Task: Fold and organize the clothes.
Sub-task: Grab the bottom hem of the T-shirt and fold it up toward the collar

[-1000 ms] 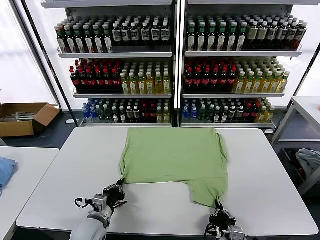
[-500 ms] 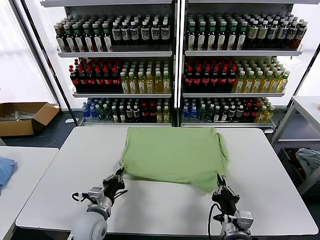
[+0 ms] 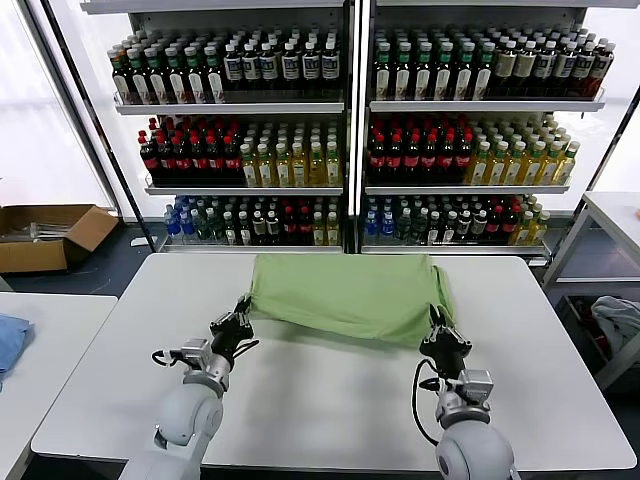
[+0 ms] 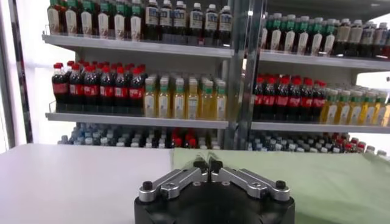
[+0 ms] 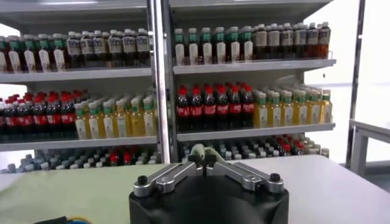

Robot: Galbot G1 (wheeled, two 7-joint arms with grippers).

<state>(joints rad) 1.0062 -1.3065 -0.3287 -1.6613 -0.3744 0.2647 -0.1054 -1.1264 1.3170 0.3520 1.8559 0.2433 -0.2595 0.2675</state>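
The light green shirt [image 3: 345, 295] lies across the far half of the white table [image 3: 330, 400], its near edge lifted off the surface and hanging between both grippers. My left gripper [image 3: 243, 308] is shut on the near left corner of the cloth. My right gripper [image 3: 435, 325] is shut on the near right corner. In the left wrist view the left gripper [image 4: 207, 163] pinches a thin cloth edge, with the shirt [image 4: 317, 182] spreading beyond. In the right wrist view a green bunch of the shirt [image 5: 204, 151] sticks up from the right gripper [image 5: 204, 163].
Shelves of bottles [image 3: 350, 130] stand behind the table. A cardboard box [image 3: 45, 235] sits on the floor at the left. A second table with a blue cloth [image 3: 10, 340] is at the left, and another table with a grey-blue cloth [image 3: 620, 320] below it is at the right.
Both grippers have risen and moved away from me toward the far edge, carrying the shirt's near edge up and over. The visible cloth has shortened.
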